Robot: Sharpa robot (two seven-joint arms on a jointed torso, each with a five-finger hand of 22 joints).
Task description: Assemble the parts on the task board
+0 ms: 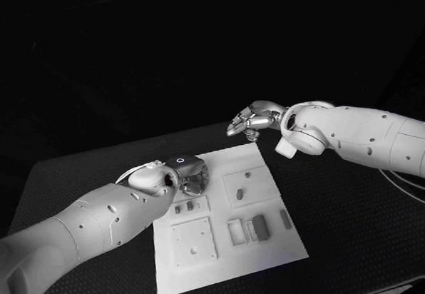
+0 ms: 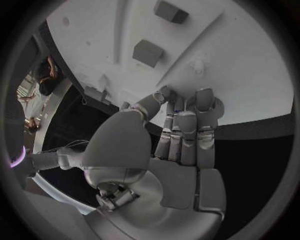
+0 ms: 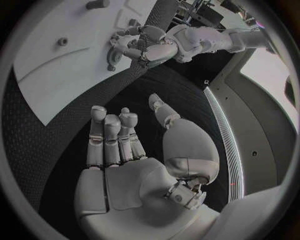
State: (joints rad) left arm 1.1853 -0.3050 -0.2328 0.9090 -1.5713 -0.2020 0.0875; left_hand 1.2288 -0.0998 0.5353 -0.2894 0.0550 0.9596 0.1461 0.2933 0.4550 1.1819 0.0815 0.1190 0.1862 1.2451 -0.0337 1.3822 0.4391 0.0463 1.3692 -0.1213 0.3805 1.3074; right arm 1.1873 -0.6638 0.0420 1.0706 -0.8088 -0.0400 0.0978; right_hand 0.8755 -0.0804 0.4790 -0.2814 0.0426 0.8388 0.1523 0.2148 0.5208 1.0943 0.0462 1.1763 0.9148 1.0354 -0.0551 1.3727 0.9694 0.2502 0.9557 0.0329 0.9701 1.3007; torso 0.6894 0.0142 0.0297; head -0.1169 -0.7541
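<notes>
Left hand down on the board's far corner, right hand hanging off past the far edge

You've got the flat white task board (image 1: 231, 263) lying mid-tabletop (image 1: 354, 203) on that dark, finely dimpled surface, with raised square plates on it and small blocky grey parts (image 1: 241, 195) sitting in and around them, some slim bars, one upright peg. Your left hand (image 1: 186, 171), dark grey, is over the board's far left corner with its fingertips (image 2: 205, 97) pressed flat to the white surface, nothing grasped, fingers straight and side by side; two little grey blocks (image 2: 148, 52) lie just beyond them. Your right hand (image 1: 252, 121) is released too, fingers extended, holding nothing, above the bare tabletop past the board's far edge.
</notes>
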